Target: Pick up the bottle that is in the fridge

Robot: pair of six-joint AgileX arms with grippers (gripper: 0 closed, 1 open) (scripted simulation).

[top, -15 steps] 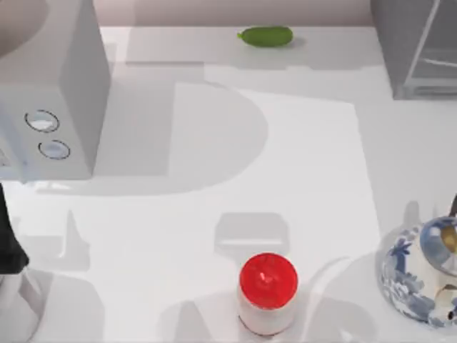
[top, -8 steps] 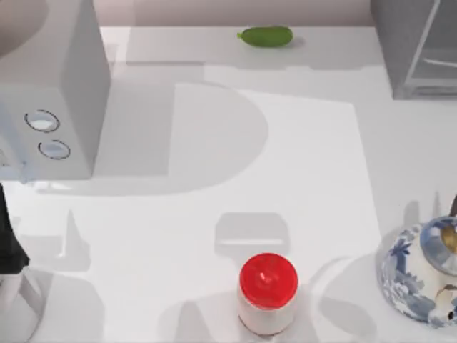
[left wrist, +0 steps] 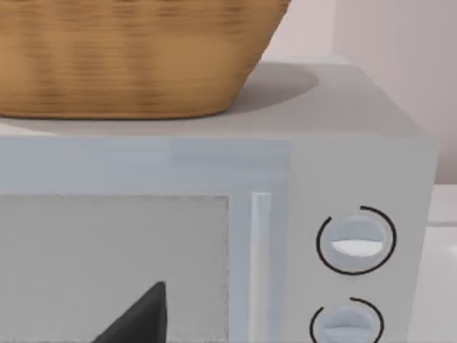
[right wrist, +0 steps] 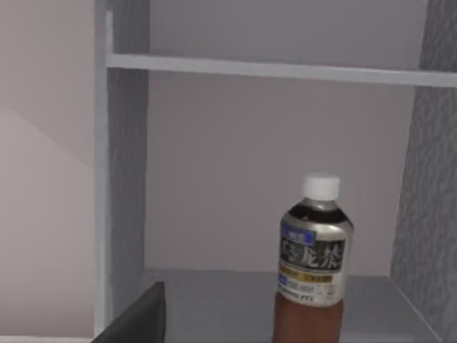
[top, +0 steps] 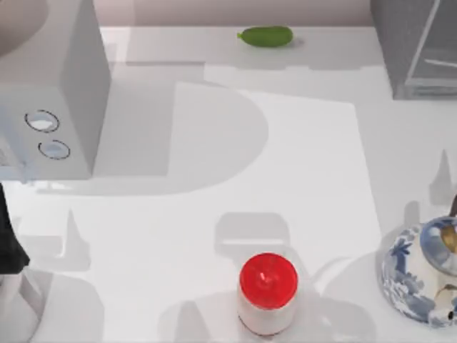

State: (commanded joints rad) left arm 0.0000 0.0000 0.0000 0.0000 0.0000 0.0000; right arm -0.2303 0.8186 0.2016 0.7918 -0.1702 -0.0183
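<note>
Looking down from the top view, the counter (top: 300,179) carries a red-capped jar (top: 268,293) near its front edge, a blue-and-white teapot (top: 421,275) at the right, a green cucumber (top: 265,36) at the back, a pale box with two dials (top: 53,93) at the left and the fridge (top: 418,46) in the back right corner. A dark part of my left arm (top: 8,243) sits at the left edge; its fingers are out of sight there.

From the left wrist view, the pale box with its dials (left wrist: 355,243) stands close ahead, with a woven basket (left wrist: 136,50) resting on its top. A dark sliver of the left gripper (left wrist: 139,318) pokes in at the bottom, too little to tell how its fingers stand. This arm looks parked.

From the right wrist view, the fridge interior (right wrist: 271,164) lies open straight ahead, and the bottle (right wrist: 312,268) stands upright on the lower shelf (right wrist: 214,300) beneath an upper shelf (right wrist: 271,69). It is ahead of the fingers, apart from them, and offset toward the fridge's rough inner wall. One dark tip of the right gripper (right wrist: 139,318) shows; whether the fingers are wide or narrow I cannot tell.

The risk, I judge, is in the reach: fingers arriving off-centre or too narrow could knock the tall bottle over, and the side wall leaves little room beside it.
</note>
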